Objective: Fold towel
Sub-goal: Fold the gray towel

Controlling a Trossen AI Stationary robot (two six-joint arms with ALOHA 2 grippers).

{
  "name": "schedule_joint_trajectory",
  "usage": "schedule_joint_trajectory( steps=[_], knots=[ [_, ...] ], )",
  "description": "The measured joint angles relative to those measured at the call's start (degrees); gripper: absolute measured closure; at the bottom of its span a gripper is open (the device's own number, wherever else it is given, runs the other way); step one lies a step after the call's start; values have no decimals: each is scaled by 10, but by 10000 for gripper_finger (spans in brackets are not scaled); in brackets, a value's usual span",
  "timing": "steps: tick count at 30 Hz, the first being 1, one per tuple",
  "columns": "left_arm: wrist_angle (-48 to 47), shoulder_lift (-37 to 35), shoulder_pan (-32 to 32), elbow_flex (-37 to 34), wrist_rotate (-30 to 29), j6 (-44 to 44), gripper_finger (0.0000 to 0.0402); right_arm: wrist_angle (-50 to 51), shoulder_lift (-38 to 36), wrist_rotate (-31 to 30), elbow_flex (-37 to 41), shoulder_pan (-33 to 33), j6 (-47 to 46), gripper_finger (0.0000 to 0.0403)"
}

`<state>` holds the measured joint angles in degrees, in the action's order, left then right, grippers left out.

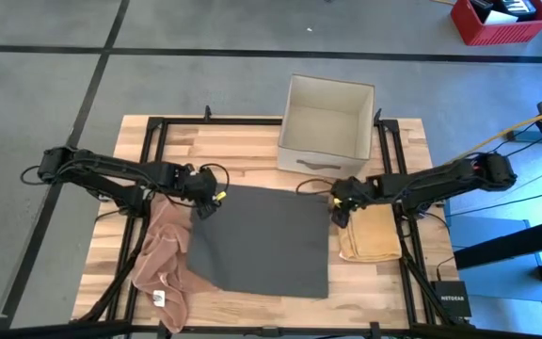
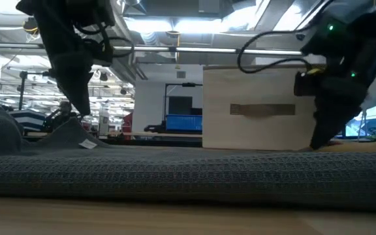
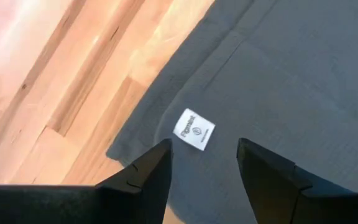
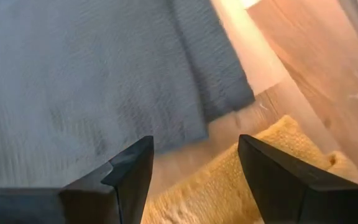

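A dark grey towel (image 1: 262,240) lies flat in the middle of the wooden table. My left gripper (image 1: 207,202) hovers open over the towel's far left corner, where a white label (image 3: 194,129) shows between and just beyond its fingers. Over the far right corner (image 4: 229,93) my right gripper (image 1: 339,212) also stands open, above the gap between the grey towel and a yellow towel (image 4: 229,186). Neither gripper has anything between its fingers. In the low view the grey towel (image 2: 188,173) stretches across the foreground.
A crumpled pink towel (image 1: 163,259) lies along the grey towel's left side, partly under it. The folded yellow towel (image 1: 370,234) rests at the right. An open white box (image 1: 326,127) stands at the table's far edge. Black rails frame the table top.
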<state>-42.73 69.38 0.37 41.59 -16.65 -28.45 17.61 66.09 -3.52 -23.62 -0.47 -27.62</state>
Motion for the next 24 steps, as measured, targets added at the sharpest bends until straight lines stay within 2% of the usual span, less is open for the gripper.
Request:
schedule_joint_trajectory(
  steps=[4, 9, 12, 19, 24],
  knots=[
    [-1, 0, 6, -3, 0, 6, 229, -41, 5, 2, 9, -21, -31, 164],
    [-1, 0, 6, -3, 0, 17, 229, -46, 17, 20, 10, -26, -57, 178],
    [-1, 0, 6, -3, 0, 17, 229, -46, 31, 35, 9, -26, -82, 200],
    [-2, 0, 5, -3, 0, 22, 229, -76, 52, 27, 9, -26, -86, 251],
    [-7, -2, 9, 0, 3, 6, 229, -73, 52, 27, 9, -26, -71, 305]
  ],
)
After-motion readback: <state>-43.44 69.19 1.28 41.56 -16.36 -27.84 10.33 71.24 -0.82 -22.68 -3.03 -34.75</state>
